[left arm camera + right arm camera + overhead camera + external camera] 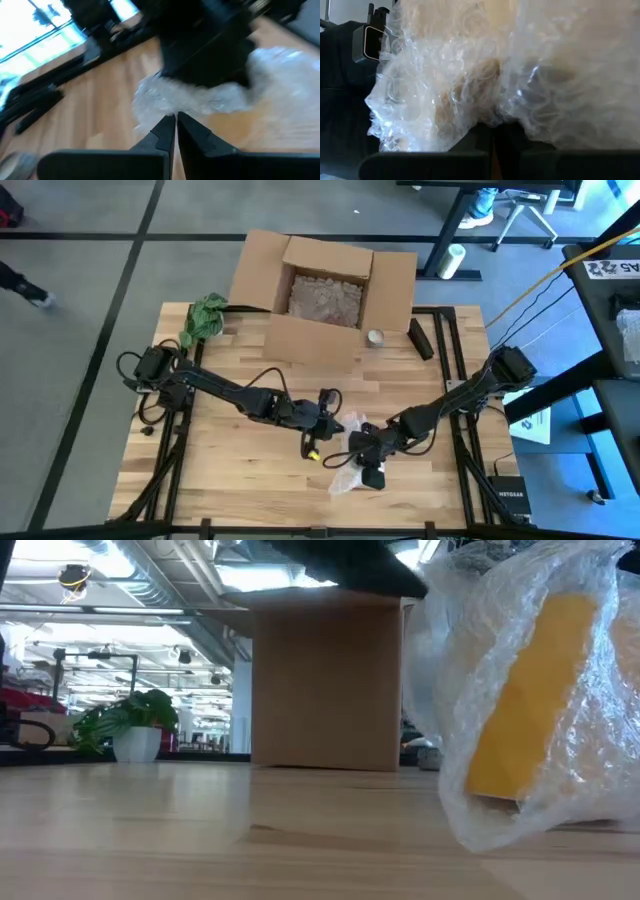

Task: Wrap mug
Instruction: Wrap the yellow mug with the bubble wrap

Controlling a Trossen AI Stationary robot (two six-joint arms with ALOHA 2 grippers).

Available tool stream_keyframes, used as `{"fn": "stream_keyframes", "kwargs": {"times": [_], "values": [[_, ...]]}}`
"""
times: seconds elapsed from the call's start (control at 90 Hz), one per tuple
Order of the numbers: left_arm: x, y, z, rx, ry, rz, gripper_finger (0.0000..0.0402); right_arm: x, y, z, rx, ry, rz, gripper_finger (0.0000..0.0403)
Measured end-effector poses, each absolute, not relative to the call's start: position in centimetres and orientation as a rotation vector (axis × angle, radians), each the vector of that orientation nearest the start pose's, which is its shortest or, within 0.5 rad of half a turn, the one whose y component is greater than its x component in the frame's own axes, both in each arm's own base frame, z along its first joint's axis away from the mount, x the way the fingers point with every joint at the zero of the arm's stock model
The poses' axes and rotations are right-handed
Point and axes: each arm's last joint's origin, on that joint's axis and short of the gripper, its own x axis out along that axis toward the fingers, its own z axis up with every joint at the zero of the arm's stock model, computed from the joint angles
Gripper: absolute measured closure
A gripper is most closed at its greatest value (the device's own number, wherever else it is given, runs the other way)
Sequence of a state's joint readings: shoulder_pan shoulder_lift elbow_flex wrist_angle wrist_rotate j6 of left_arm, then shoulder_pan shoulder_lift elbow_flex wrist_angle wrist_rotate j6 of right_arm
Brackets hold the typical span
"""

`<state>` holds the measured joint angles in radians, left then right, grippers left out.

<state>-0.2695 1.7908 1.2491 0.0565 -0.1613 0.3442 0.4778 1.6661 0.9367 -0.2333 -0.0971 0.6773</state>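
The yellow mug (525, 705) lies inside a bundle of clear bubble wrap (350, 452), near the table's front edge at the middle; the wrap's underside (480, 830) rests on the wood. My left gripper (327, 420) is shut at the wrap's left side. My right gripper (370, 455) comes from the right and is shut in the wrap. In the right wrist view the bubble wrap (470, 75) fills the picture and hides the mug. My left gripper is shut by the bubble wrap (159, 111), coming nearly level from the table's left. Whether it holds one layer, several or none, I cannot tell. My right gripper is shut on the bubble wrap (492, 117), which bulges over its fingers and hides the place of contact. It comes from the table's right, slanting down.
An open cardboard box (320, 290) with crumpled paper inside stands at the table's far middle. A green plant in a white pot (135, 730) is at the far left, a small roll (375, 337) and a black object (420, 338) are beside the box's right.
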Motion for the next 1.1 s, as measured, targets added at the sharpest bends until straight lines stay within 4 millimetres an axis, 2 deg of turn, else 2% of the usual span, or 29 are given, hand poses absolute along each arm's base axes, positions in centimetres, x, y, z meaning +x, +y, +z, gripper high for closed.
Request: {"fn": "stream_keyframes", "kwargs": {"times": [0.322,0.722,0.978,1.1], "values": [[38.9,-12.3,24.5,0.385,0.366,-0.347,0.0401,28.6,15.1,16.8,0.414,1.079,0.173,0.0403],[39.8,-13.3,22.1,0.336,0.372,-0.462,0.0401,29.3,15.1,18.3,0.306,1.064,0.091,0.0402],[40.4,-13.6,21.8,0.315,0.301,-0.519,0.0401,29.3,14.9,18.7,0.268,1.080,0.054,0.0402],[40.5,-13.4,21.2,0.322,0.338,-0.500,0.0401,29.3,14.9,18.8,0.261,1.077,0.060,0.0402]]}}
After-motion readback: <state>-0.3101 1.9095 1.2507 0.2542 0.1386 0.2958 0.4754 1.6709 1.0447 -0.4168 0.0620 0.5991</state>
